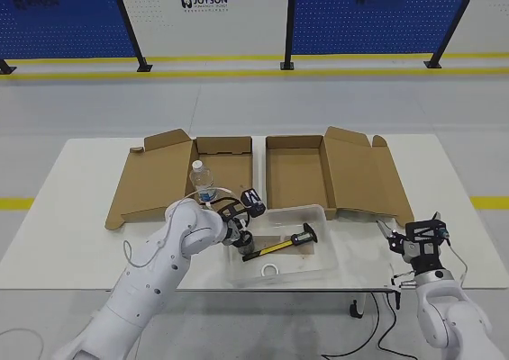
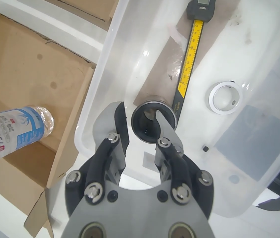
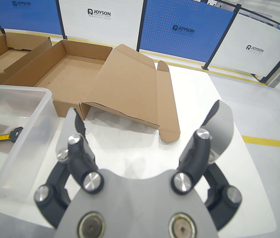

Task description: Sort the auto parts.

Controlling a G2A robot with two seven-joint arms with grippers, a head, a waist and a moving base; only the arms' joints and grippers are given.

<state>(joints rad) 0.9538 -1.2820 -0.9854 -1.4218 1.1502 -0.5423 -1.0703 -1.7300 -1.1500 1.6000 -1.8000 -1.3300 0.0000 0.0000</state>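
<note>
Left end effector (image 2: 140,112) spread, straddling ring (image 2: 143,128) wall: one finger in bore, other just outside. Ring bore faces up. Right end effector (image 3: 147,111) spread, well apart.

Blue-and-white panels (image 1: 56,27), yellow-lined grey floor (image 1: 236,103)

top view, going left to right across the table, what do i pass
left cardboard box → right cardboard box → right gripper; bottle, clear bin and left gripper overlap the boxes, so left out

White table (image 1: 65,234): cardboard boxes (image 1: 295,184), plastic bin (image 1: 326,243)
</note>
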